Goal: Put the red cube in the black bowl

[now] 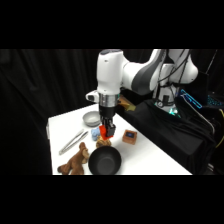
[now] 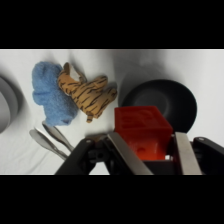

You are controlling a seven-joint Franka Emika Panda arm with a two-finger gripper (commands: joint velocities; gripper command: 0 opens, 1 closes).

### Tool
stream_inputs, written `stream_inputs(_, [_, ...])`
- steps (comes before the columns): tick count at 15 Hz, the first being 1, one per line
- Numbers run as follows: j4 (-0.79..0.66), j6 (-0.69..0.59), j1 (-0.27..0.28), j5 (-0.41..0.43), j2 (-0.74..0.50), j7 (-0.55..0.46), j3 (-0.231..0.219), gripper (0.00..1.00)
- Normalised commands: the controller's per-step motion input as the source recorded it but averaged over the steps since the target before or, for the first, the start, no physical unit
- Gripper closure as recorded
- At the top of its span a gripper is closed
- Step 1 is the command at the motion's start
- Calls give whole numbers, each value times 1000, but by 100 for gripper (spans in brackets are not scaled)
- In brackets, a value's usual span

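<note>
In the wrist view the red cube (image 2: 142, 130) sits between the two metal fingers (image 2: 125, 152), with my gripper (image 2: 150, 150) shut on it. Beyond the cube lies the black bowl (image 2: 172, 100), round and dark inside. From the side, the gripper (image 1: 107, 131) hangs above the table holding the red cube (image 1: 103, 131), a little behind and above the black bowl (image 1: 105, 161) at the table's front edge.
A striped tiger toy (image 2: 87, 95) and a blue cloth toy (image 2: 50, 95) lie beside the bowl. Metal tongs (image 1: 72, 141) lie at the left, a grey metal bowl (image 1: 91, 118) at the back, a brown block with a blue top (image 1: 131, 136) to the right, a brown plush (image 1: 75, 162) at the front.
</note>
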Motion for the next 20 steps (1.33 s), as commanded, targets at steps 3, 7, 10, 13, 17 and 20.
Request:
stream_inputs(3, [301,46,77,87,256,-8,14,75])
stream_inputs(7, [286,77,79,97,267,-10,10,75])
stream_inputs(10, [262,120,90,70,280,6,-14,75])
stream_inputs(13, [259,157,65,91,293,-25,-39,75])
stream_inputs(17, [229,142,73,104,245,-25,-77,27])
stream_inputs(20, [192,106,65,144,191,-56,-72,8])
